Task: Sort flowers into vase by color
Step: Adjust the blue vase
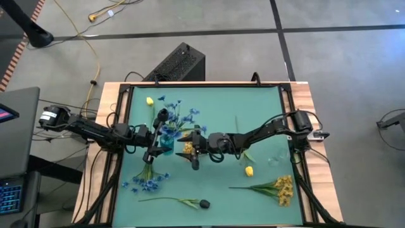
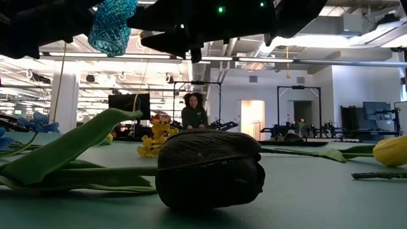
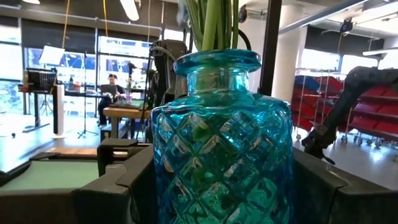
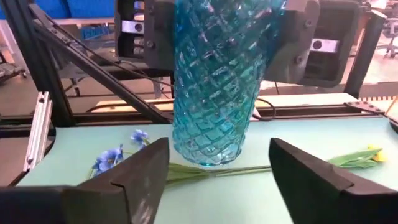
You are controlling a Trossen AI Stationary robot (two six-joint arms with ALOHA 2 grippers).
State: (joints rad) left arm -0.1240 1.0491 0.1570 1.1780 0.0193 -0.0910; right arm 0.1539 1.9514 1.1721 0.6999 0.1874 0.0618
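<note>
While the left gripper (image 1: 154,140) clamps the blue diamond-cut glass vase (image 1: 166,140) by its sides and lifts it clear of the table, I see green stems with blue blossoms (image 1: 177,117) already standing in its neck. Just right of it, the right gripper (image 1: 190,151) hangs with its fingers spread wide and nothing between them, so I judge a stem has just gone in.

Next I need another blue sprig: the loose blue cluster (image 1: 144,182) lies at the near left, well apart from the yellow-orange bunch (image 1: 281,189) at the near right. Two yellow buds (image 1: 249,170) and a dark near-black bud (image 1: 204,204) also wait on the green mat (image 1: 266,114).

Beyond the table, a person (image 2: 193,111) seems to be seated at a desk, though that view is dim.
</note>
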